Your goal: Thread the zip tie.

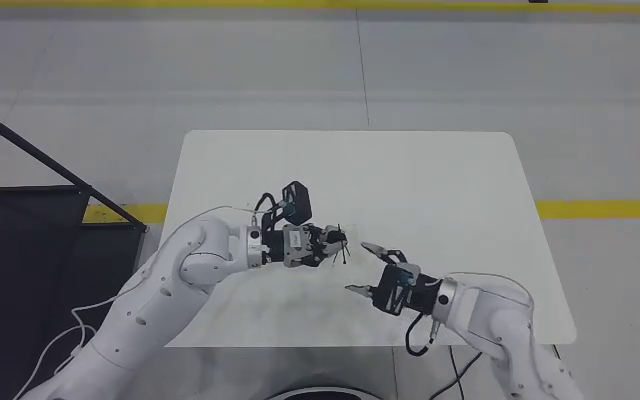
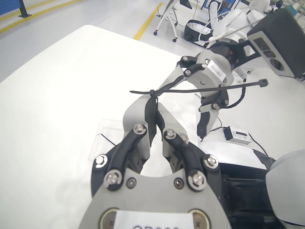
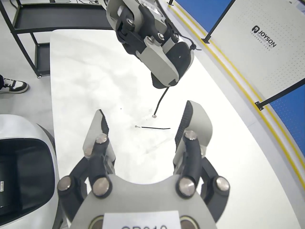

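My left gripper (image 1: pixel 338 242) hovers over the white table (image 1: pixel 450 180) near its middle, shut on a black zip tie (image 2: pixel 202 90). In the left wrist view a small head and short tip sit at the fingertips (image 2: pixel 152 106), and the long strap runs out to a square head (image 2: pixel 263 82). In the right wrist view the strap (image 3: pixel 160 101) hangs from the left gripper (image 3: pixel 166 82) towards the table. My right gripper (image 1: pixel 362 268) stands open just beside it, jaws facing the strap, holding nothing. Its fingers (image 3: pixel 190 120) are spread wide on either side of the strap's end.
Another thin black zip tie lies on the table below. A black rack (image 1: pixel 40 240) stands off the table's left side. The far half of the table is bare white surface, and the front edge lies close under both arms.
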Available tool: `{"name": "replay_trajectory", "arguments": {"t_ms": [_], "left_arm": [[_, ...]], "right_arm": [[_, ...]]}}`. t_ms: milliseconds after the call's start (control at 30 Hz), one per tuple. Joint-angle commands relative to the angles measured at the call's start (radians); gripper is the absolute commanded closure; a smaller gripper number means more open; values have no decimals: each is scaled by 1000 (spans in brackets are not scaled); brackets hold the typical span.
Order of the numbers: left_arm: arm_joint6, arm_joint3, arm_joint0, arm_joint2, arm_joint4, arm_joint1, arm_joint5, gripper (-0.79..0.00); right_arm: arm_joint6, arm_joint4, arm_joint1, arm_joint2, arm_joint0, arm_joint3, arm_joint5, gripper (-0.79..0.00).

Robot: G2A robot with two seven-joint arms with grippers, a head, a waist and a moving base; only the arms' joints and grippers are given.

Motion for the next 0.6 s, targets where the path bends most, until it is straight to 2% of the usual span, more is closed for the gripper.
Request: {"name": "replay_trajectory", "arguments": {"t_ms": [0,433,467,567], "left_arm": [[5,-2,2,0,6,-1,-3,0],[6,-6,11,-2,19,-4,-17,0],[6,-6,11,-2,19,-5,-19,0],[6,-4,11,-3,20,-5,-20,0]], "right_arm": [[29,24,-2,-11,16,11,0,-336],[105,95,-9,-55,75,48,21,-268],[107,96,-9,-56,76,48,22,-249],[109,99,-9,-59,79,49,25,-120]]}}
